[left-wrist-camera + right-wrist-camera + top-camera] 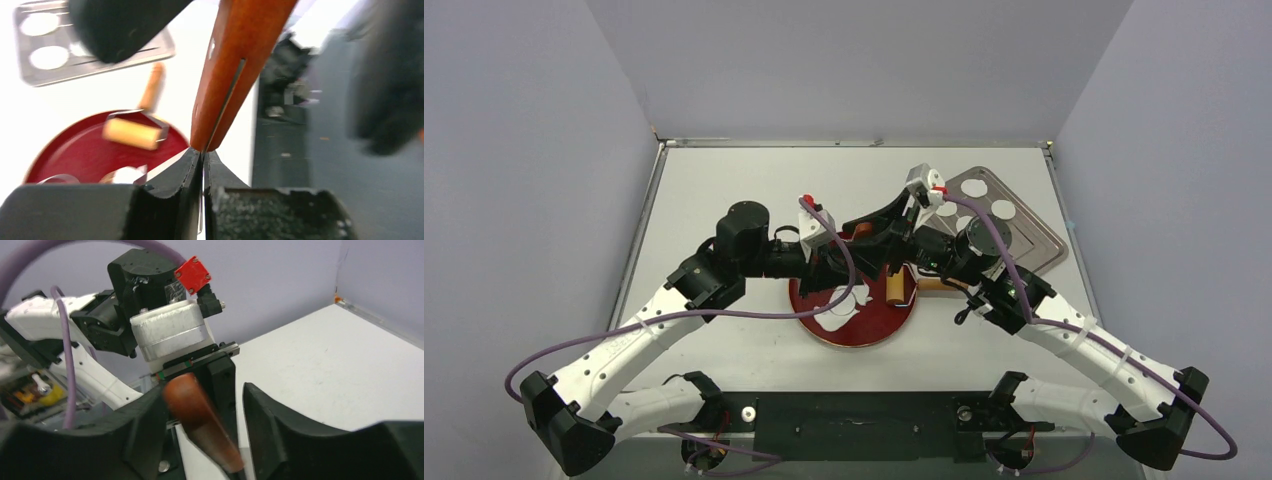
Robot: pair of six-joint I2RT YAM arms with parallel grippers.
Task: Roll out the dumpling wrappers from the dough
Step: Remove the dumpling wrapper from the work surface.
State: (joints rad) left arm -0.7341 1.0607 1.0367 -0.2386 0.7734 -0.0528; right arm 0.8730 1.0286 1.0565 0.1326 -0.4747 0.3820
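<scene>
The left gripper (202,165) is clamped shut on a wooden-handled blade (240,65), whose handle is flanked by the right gripper's (202,410) parted jaws. The dough (832,320) is spread on a red plate (876,325), and the dumpling wrappers (974,187) are laid on a metal tray (1036,245) beyond.

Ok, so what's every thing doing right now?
left gripper: shut on the wooden-handled tool.
right gripper: open, jaws around the tool's handle.
wooden-handled tool: held up off the table.
roller: lying on the red plate.
dough: flattened on the plate.
dumpling wrappers: lying flat in the metal tray.
</scene>
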